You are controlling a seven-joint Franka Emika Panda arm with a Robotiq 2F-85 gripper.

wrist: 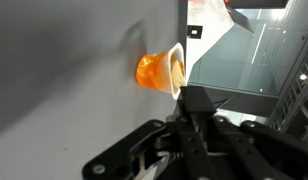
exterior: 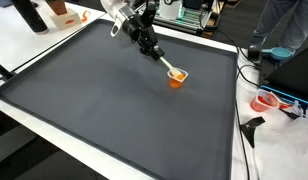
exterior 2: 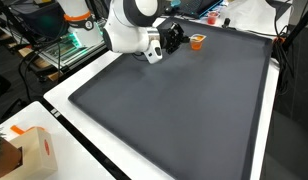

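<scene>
Orange cup (exterior: 176,79) upright on the dark mat (exterior: 104,110), close to its far edge.
Long axis vertical, mouth up, white rim showing. Gripper (exterior: 166,66) tips sit a little back from the rim. Pincer gap and grip: nearly closed, holding the handle of a white spoon that reaches into the cup.
</scene>
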